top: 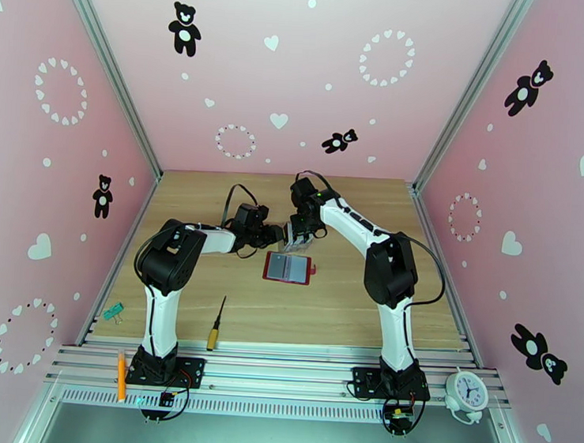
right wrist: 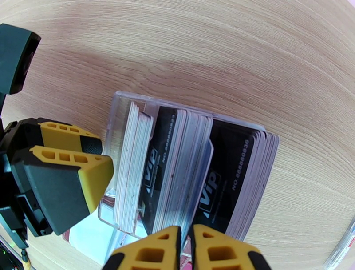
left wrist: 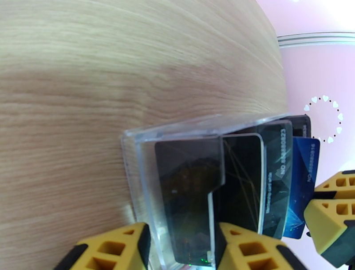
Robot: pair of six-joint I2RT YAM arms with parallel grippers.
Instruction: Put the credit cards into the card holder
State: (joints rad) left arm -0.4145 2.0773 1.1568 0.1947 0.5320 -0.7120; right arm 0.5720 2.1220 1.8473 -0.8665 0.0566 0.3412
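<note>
The card holder (top: 289, 267) lies open on the table, dark red with grey striped slots facing up. Just behind it stands a clear plastic rack (right wrist: 116, 115) with several credit cards (right wrist: 230, 177) upright in it, black, pale and one blue (left wrist: 304, 177). My left gripper (left wrist: 182, 253) is open at the rack's left end, its fingers apart. From above, my right gripper (right wrist: 186, 248) has its fingers nearly together on the top edge of a card in the middle of the rack. In the top view both grippers (top: 278, 235) (top: 297, 234) meet over the rack.
Near the front edge lie a yellow-handled screwdriver (top: 216, 324) and a green clip (top: 112, 312). An orange pen (top: 121, 376) and a white clock (top: 467, 391) rest on the rail by the arm bases. Pink walls close in three sides.
</note>
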